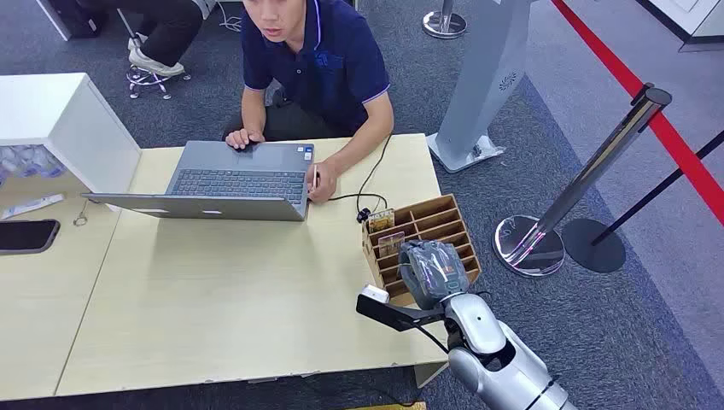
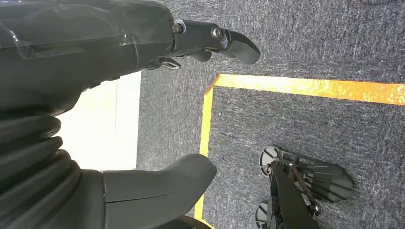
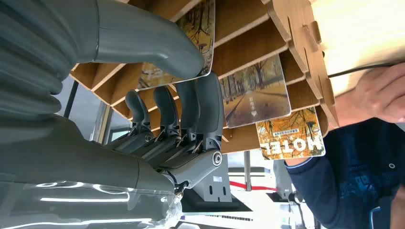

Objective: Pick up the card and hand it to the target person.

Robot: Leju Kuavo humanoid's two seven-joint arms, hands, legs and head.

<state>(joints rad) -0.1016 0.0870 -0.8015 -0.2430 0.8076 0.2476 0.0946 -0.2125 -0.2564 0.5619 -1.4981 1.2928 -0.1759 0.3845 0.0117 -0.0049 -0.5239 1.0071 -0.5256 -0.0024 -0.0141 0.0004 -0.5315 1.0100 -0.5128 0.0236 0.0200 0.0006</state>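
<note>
The right hand (image 3: 162,100) pinched a card (image 3: 191,43) in the wooden rack (image 1: 444,224); the left hand (image 2: 95,95) hung with fingers (image 2: 229,43) apart, holding nothing.

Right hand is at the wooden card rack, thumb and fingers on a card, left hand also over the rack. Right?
Not the left hand: the left wrist view shows it hanging over carpet. The rest holds: the right hand pinches a card in the wooden card rack.

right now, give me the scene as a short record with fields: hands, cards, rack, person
right hand: at the wooden rack, thumb and fingers on either side of a card in a slot
left hand: hangs over carpet, holds nothing
other cards: two more in the slots, one reading MOTEL
person: seated across the table, hands at a laptop
</note>
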